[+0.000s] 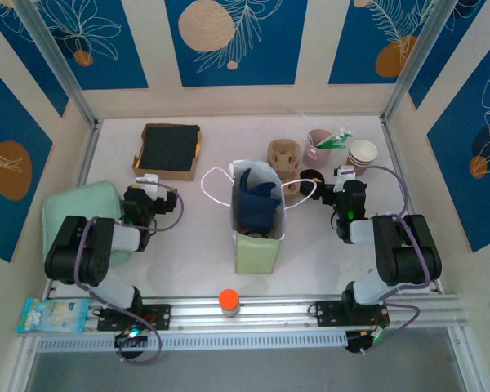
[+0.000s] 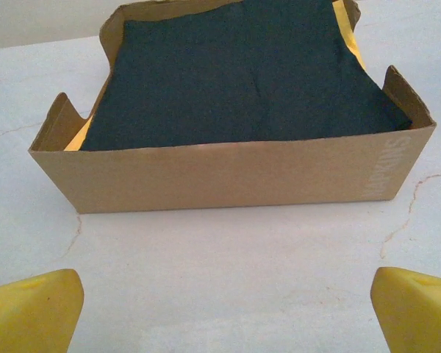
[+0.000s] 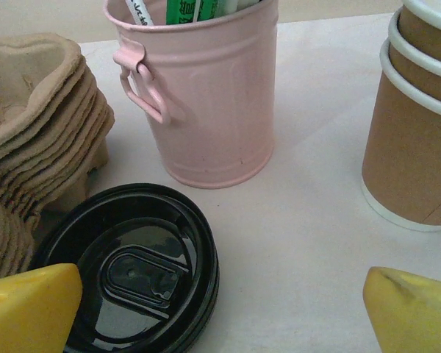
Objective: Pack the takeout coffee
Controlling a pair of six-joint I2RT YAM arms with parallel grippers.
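Observation:
A pale green paper bag (image 1: 258,237) with white handles stands open mid-table, dark blue napkins inside it. Behind it sits a stack of brown pulp cup carriers (image 1: 283,155) (image 3: 29,118). Black cup lids (image 3: 132,268) (image 1: 312,177) lie stacked beside the carriers. Nested brown paper cups (image 3: 415,125) (image 1: 363,153) stand at the right. My right gripper (image 3: 220,309) (image 1: 344,193) is open over bare table just right of the lids. My left gripper (image 2: 228,312) (image 1: 143,194) is open, facing a cardboard box (image 2: 228,173) (image 1: 170,150) of dark napkins (image 2: 242,70).
A pink metal bucket (image 3: 206,95) (image 1: 320,147) holding sachets and sticks stands between carriers and cups. A mint-green cloth (image 1: 80,214) lies at the left under the left arm. An orange-capped bottle (image 1: 229,302) sits on the front rail, a packet (image 1: 53,314) at front left.

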